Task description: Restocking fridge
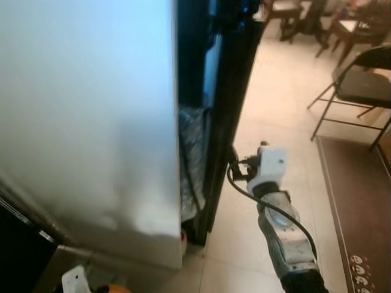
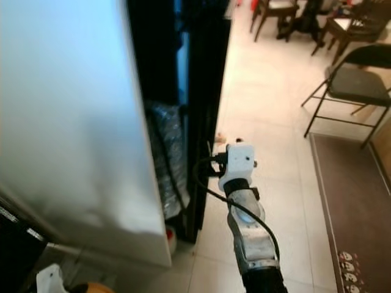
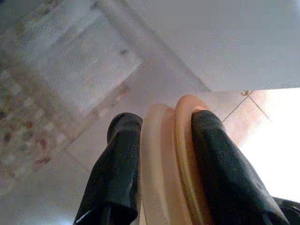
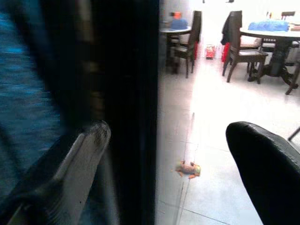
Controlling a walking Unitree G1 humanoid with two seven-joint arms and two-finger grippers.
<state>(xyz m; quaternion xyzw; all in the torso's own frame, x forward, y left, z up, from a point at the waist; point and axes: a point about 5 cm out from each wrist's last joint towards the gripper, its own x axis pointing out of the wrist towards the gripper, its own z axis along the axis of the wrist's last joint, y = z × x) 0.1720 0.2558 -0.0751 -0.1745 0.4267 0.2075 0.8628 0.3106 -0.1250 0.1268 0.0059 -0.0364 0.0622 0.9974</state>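
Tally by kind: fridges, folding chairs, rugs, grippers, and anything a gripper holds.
Fridge: 1
Folding chair: 1
Rugs: 2
Grippers: 2, left gripper and right gripper
Orange item, clamped in the left gripper: 1
Total: 7

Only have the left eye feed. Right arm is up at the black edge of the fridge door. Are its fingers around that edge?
Observer: The right gripper is open, and the black fridge door edge lies between its two fingers. I cannot tell if they touch it.
Operator: Left arm? I just see a speck of orange at the bottom.
Observer: The left gripper is shut on a pale orange ridged round plastic item, held low over the floor.
Operator: Anything on the floor past the door?
Observer: A small orange and tan object lies on the pale tiled floor beyond the door.
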